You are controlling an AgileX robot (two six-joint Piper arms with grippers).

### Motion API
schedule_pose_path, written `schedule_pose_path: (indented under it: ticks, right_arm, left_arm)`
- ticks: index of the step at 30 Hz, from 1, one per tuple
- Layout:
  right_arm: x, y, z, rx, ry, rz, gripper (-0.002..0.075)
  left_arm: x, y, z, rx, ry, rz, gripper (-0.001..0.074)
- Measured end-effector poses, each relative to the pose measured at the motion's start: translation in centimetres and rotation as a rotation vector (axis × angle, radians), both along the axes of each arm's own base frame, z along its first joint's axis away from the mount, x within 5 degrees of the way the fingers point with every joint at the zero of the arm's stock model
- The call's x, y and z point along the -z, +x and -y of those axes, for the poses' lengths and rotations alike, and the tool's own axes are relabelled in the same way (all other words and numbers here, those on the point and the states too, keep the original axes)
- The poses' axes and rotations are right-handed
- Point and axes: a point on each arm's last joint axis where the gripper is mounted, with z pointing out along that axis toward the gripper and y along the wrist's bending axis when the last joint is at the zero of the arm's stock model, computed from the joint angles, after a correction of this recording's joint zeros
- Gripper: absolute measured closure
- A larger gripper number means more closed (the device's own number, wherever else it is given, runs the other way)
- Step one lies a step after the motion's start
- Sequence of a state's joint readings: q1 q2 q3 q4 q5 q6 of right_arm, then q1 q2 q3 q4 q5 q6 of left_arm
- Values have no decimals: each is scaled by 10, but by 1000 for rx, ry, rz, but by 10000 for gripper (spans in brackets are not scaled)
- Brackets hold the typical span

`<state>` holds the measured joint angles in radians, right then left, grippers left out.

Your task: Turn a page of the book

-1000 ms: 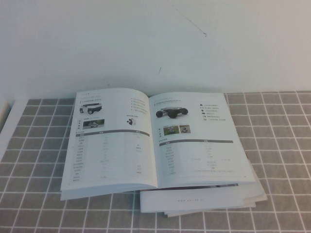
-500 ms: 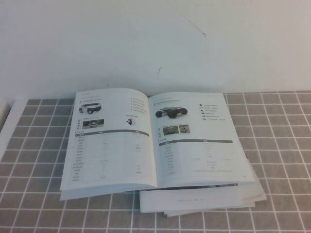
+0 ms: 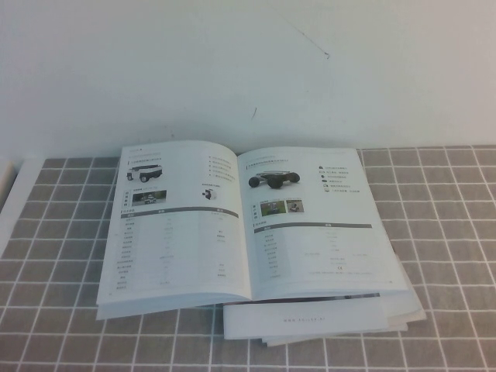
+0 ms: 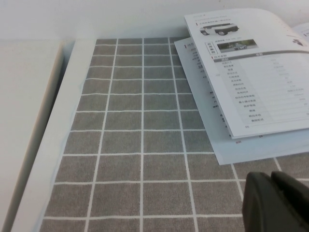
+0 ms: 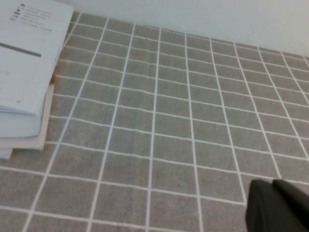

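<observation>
The large, thin white softcover book (image 3: 248,225) lies open and flat near the middle of the grey cloth with a white grid (image 3: 449,232), resting on a short stack of white booklets (image 3: 325,325) that juts out beneath its near right corner. Both open sheets carry small vehicle photographs above grey tables. The right-hand page (image 3: 314,225), judged the one to turn, lies flat with its outer edge just above the stack.

Neither arm appears in the high view. The left gripper (image 4: 276,203) shows only as a dark mass low over the cloth, near the book's left side and apart from it; its jaws are fully closed. The right gripper (image 5: 277,207) hangs over bare cloth well to the right of the book, fully closed and holding nothing.

The step in hand is judged to be the approach. To do it well, the right gripper would reach the page's free outer edge, lift only the topmost sheet, and carry it in an arc over the spine, without dragging the book across the stack.
</observation>
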<state>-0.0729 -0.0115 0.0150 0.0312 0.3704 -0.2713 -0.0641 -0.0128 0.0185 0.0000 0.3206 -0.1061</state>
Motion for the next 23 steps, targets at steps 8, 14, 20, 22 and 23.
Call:
schedule_pose_path:
  ticks: [8, 14, 20, 22, 23]
  right_arm:
    - [-1, 1, 0, 14, 37, 15, 728]
    - [-1, 1, 0, 14, 43, 18, 728]
    - [-1, 1, 0, 22, 65, 22, 728]
    - [0, 1, 0, 31, 74, 22, 728]
    - [0, 1, 0, 34, 80, 23, 728]
  left_arm:
    - [0, 0, 0, 0, 0, 0, 738]
    - [0, 0, 0, 0, 0, 0, 738]
    - [0, 0, 0, 0, 0, 0, 738]
    - [0, 0, 0, 0, 0, 0, 738]
    - [0, 0, 0, 0, 0, 0, 738]
